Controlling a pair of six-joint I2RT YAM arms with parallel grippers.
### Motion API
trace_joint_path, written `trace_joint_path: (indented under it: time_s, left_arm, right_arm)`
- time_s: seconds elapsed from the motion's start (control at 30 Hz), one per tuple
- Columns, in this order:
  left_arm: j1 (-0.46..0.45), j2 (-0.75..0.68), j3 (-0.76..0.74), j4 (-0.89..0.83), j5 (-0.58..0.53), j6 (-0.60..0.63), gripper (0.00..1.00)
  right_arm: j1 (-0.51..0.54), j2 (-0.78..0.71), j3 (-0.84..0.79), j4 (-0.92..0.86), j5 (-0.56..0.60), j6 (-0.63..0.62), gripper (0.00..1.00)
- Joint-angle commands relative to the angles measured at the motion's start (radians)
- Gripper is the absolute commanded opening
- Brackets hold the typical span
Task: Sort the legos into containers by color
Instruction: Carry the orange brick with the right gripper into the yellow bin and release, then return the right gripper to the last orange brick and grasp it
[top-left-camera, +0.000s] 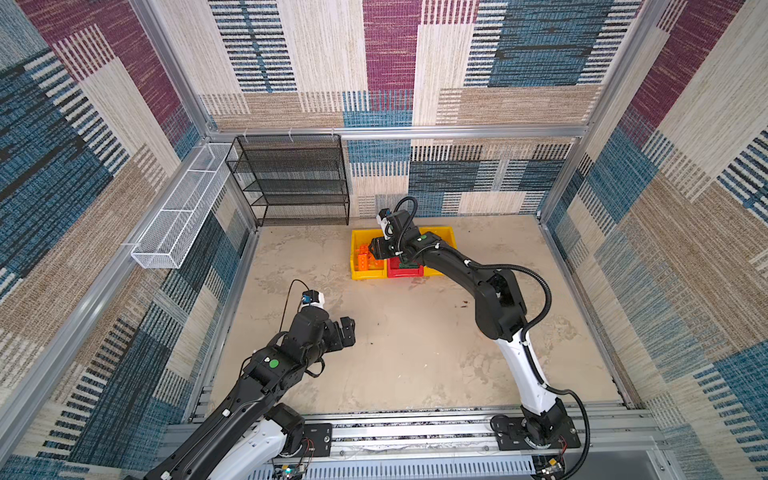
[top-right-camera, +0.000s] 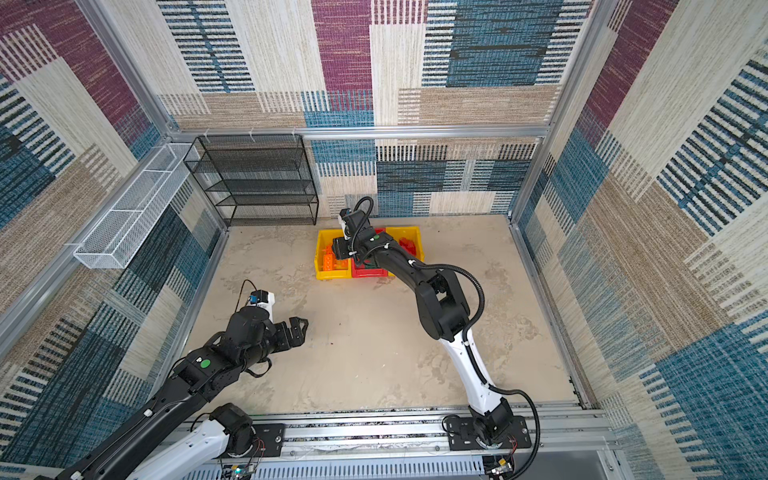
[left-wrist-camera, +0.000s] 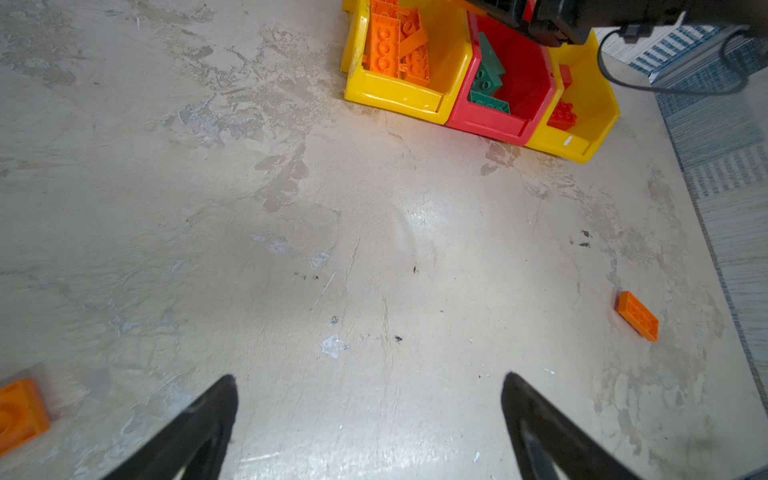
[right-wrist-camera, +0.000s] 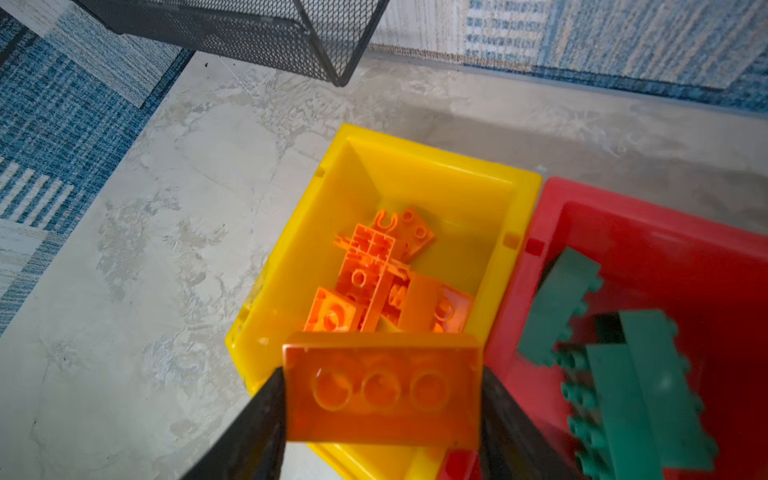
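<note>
Three containers stand in a row at the back: a yellow bin (top-left-camera: 365, 274) with several orange legos (right-wrist-camera: 374, 270), a red bin (left-wrist-camera: 486, 122) with green legos (right-wrist-camera: 623, 374), and a second yellow bin (left-wrist-camera: 582, 145) with red legos (left-wrist-camera: 563, 116). My right gripper (right-wrist-camera: 382, 370) is shut on an orange brick (right-wrist-camera: 382, 390), studs away from the camera, above the near end of the orange-filled bin (right-wrist-camera: 436, 162). My left gripper (left-wrist-camera: 370, 378) hangs open over bare table at the left, nothing between its fingers. Two orange legos lie loose on the table, one (left-wrist-camera: 638, 316) to one side of the left gripper, the other (left-wrist-camera: 18, 415) cut off by the frame's edge.
A black wire-mesh rack (top-left-camera: 291, 178) stands against the back wall, left of the bins. A white wire basket (top-left-camera: 183, 212) hangs on the left wall. My right arm (top-left-camera: 457, 266) stretches over the red bin. Carpeted walls close the table in on three sides.
</note>
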Motion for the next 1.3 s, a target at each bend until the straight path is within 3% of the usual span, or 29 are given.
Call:
trace_joint_path:
  time_s: [0.0, 0.1, 0.2, 0.27, 0.33, 0.47, 0.67, 0.77, 0.97, 1.27]
  left_arm:
    - [0.005, 0.0, 0.01, -0.017, -0.014, -0.009, 0.99]
    - [0.009, 0.008, 0.016, -0.015, -0.014, -0.005, 0.99]
    - [0.012, 0.031, 0.023, 0.006, 0.001, 0.006, 0.99]
    - [0.014, 0.057, 0.026, 0.037, 0.022, 0.017, 0.99]
    - [0.014, 0.091, 0.033, 0.07, 0.05, 0.027, 0.99]
    - [0.013, 0.183, 0.058, 0.162, 0.147, 0.04, 0.99]
    - [-0.039, 0.321, 0.061, 0.343, 0.259, 0.03, 0.99]
    - [-0.107, 0.396, 0.086, 0.394, 0.268, 0.03, 0.99]
    - [-0.207, 0.485, 0.123, 0.444, 0.288, 0.02, 0.99]
    - [-0.216, 0.426, 0.084, 0.416, 0.244, 0.034, 0.99]
  right_arm:
    - [0.003, 0.078, 0.129, -0.051, -0.019, -0.034, 0.6]
    - [0.002, 0.141, 0.265, -0.122, -0.019, -0.044, 0.88]
    - [0.001, 0.119, 0.29, -0.167, 0.014, -0.045, 0.92]
    - [0.002, 0.042, 0.214, -0.184, 0.078, -0.042, 0.93]
    - [0.001, -0.077, 0.056, -0.182, 0.173, -0.028, 0.93]
    - [-0.017, -0.41, -0.451, -0.153, 0.351, 0.093, 0.96]
    - [-0.103, -0.901, -1.128, -0.193, 0.428, 0.356, 0.97]
    - [-0.122, -1.051, -1.315, -0.249, 0.461, 0.48, 0.98]
    - [-0.152, -1.126, -1.443, -0.281, 0.471, 0.59, 0.99]
    - [-0.223, -1.153, -1.524, -0.163, 0.407, 0.607, 0.98]
